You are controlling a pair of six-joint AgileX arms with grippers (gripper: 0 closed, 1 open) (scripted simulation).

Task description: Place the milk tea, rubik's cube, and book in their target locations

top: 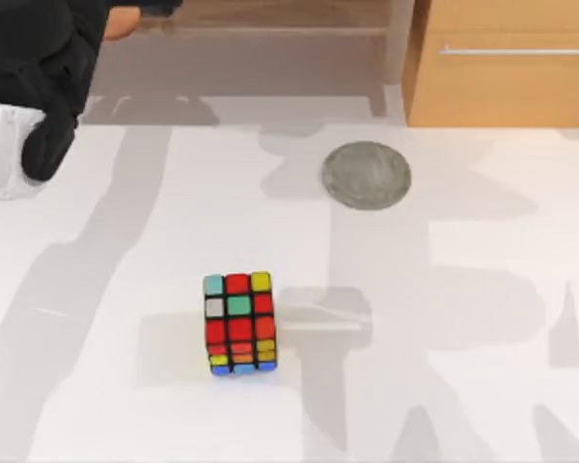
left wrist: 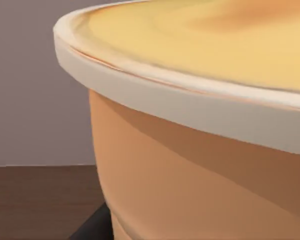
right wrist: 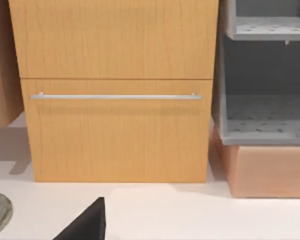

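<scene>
Milk tea point(left wrist: 200, 130) looms right against my left wrist camera; end effector grip, can't tell. Rubik's cube point(top: 239, 324) sits mid-counter point(top: 463, 386), grey disc point(top: 367, 176) beyond, wooden drawer cabinet point(right wrist: 115, 100) behind.

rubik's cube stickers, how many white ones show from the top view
1: on the rubik's cube, near the table's front centre, the white sticker sits in the top face's left column, middle row. Faces turned away may hide more.

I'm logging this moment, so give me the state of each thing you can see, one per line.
milk tea: upright, close against the left wrist camera.
rubik's cube: resting on the white table, untouched.
grey round coaster: flat on the table, nothing on it.
wooden drawer: shut.
left arm: at the top view's far left.
</scene>
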